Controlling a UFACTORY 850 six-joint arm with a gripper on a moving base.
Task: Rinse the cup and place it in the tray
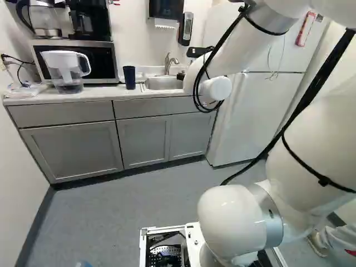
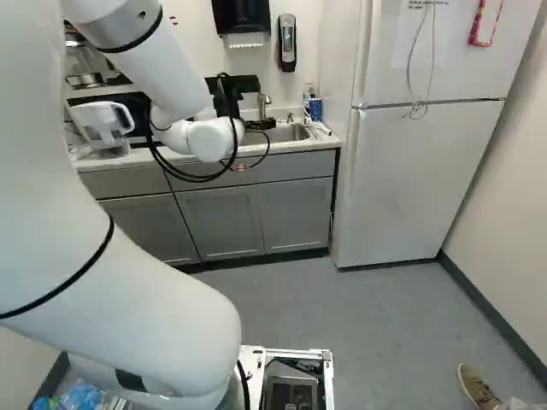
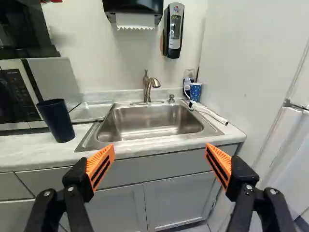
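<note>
Navy tumbler: one, upright on the countertop, ahead of the gripper and off to one side. The gripper is released, its two fingers spread wide, with orange pads well apart and the sink cabinet's front visible between them. Below the countertop are three gray cabinet doors, two of them under the sink.

The tumbler stands near the front edge, between the gripper's side of the counter and one microwave; one metal tray lies just behind it, between microwave and sink. The single basin comes next, with a white-handled tool beside its far side from the tumbler. Behind that corner stand one blue patterned paper cup and a bottle, partly hidden. One faucet rises at the sink's back rim.

One filter pitcher stands before the microwave; a glass kettle and a coffee maker are on top. One refrigerator flanks the counter's end. One paper towel dispenser and one soap dispenser hang on the wall.
</note>
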